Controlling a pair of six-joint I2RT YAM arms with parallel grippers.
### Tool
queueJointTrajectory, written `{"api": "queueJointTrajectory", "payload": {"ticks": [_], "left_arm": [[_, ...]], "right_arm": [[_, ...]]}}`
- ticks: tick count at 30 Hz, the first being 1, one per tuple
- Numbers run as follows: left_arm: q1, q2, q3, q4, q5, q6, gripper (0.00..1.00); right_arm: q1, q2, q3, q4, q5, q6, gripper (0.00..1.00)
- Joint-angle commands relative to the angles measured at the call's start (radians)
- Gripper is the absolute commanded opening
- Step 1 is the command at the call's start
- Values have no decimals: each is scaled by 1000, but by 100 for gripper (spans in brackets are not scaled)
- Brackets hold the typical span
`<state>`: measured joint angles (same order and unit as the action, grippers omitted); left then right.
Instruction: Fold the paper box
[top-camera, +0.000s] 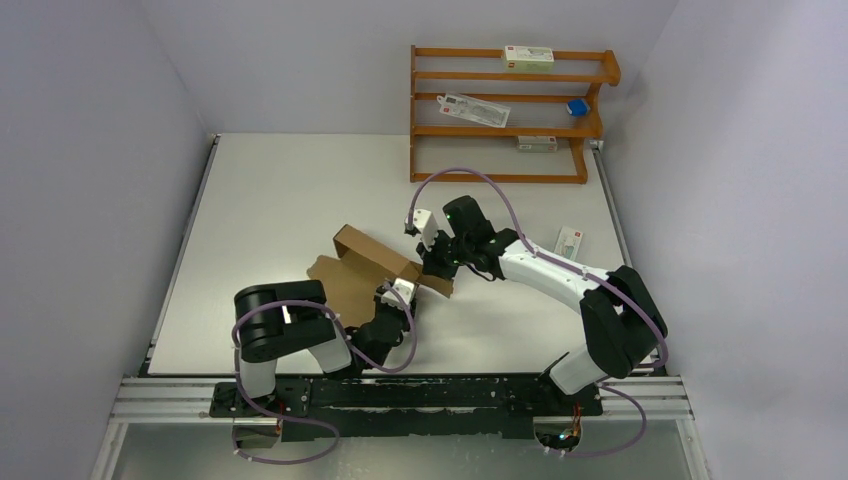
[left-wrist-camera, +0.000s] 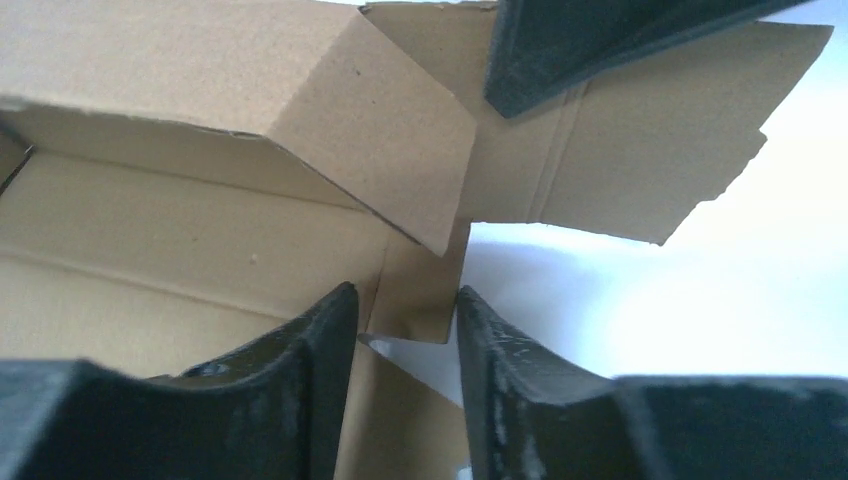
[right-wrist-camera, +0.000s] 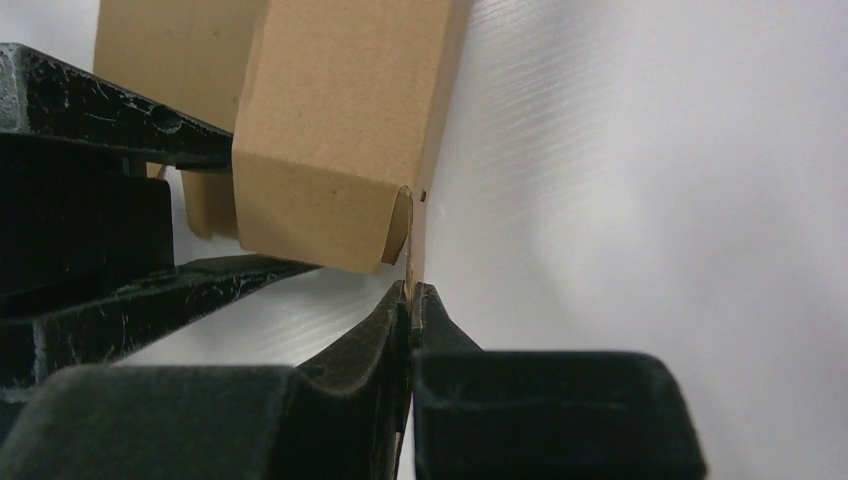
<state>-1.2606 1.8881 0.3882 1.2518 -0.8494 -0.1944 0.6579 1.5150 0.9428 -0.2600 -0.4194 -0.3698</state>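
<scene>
The paper box (top-camera: 360, 262) is brown cardboard, half folded, with one wall standing up in the middle of the table. My right gripper (top-camera: 437, 262) holds its right end. In the right wrist view that gripper (right-wrist-camera: 412, 290) is shut on a thin edge of the paper box (right-wrist-camera: 340, 130). My left gripper (top-camera: 398, 296) is at the box's near side. Its fingers (left-wrist-camera: 320, 345) stand apart in the left wrist view, and a small flap (left-wrist-camera: 420, 290) of the paper box (left-wrist-camera: 200, 230) hangs between the tips, touching the right one. The left gripper (left-wrist-camera: 408, 300) is open.
A wooden shelf rack (top-camera: 510, 110) stands at the back right with small white cartons and a blue item (top-camera: 577, 107) on it. Another white carton (top-camera: 570, 240) lies on the table behind my right arm. A metal rail (top-camera: 400, 395) runs along the near edge.
</scene>
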Motion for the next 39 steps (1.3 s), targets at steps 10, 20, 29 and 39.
{"api": "queueJointTrajectory", "payload": {"ticks": [10, 20, 29, 39], "left_arm": [[57, -91, -72, 47, 25, -198, 34], [81, -190, -61, -84, 51, -206, 40], [94, -169, -115, -26, 164, -235, 47], [95, -300, -179, -197, 163, -252, 47]], "right_arm": [[26, -40, -10, -5, 13, 31, 0], [42, -24, 3, -8, 24, 38, 0], [56, -16, 7, -5, 55, 52, 0], [75, -12, -10, 43, 87, 90, 0]]}}
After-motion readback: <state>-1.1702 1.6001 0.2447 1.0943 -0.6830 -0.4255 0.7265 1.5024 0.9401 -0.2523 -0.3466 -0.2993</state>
